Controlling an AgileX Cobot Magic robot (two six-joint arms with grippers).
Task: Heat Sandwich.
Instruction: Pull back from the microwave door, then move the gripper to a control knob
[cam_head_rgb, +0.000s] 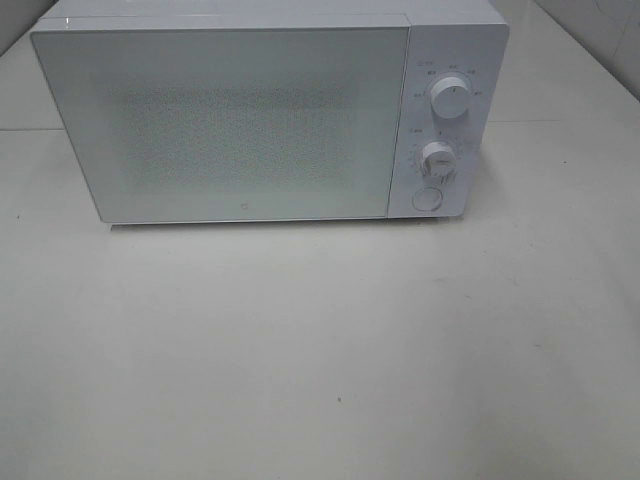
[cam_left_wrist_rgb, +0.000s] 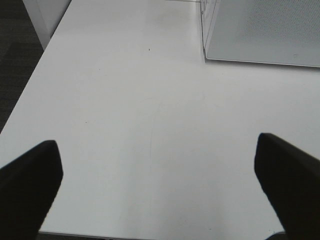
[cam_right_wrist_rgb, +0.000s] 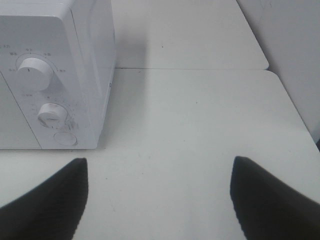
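Observation:
The sandwich is out of view in every frame. A white microwave stands at the back of the table with its door closed. On its right panel sit two round dials and a round button. My left gripper hangs open above bare table, off the microwave's left front corner, with nothing between its fingers. My right gripper is open too and holds nothing, in front of and to the right of the microwave's control panel. Neither arm shows in the exterior high view.
The white table spreads in front of the microwave. Its left edge drops to dark floor. A seam joins a second table surface behind, and a pale wall rises at the right.

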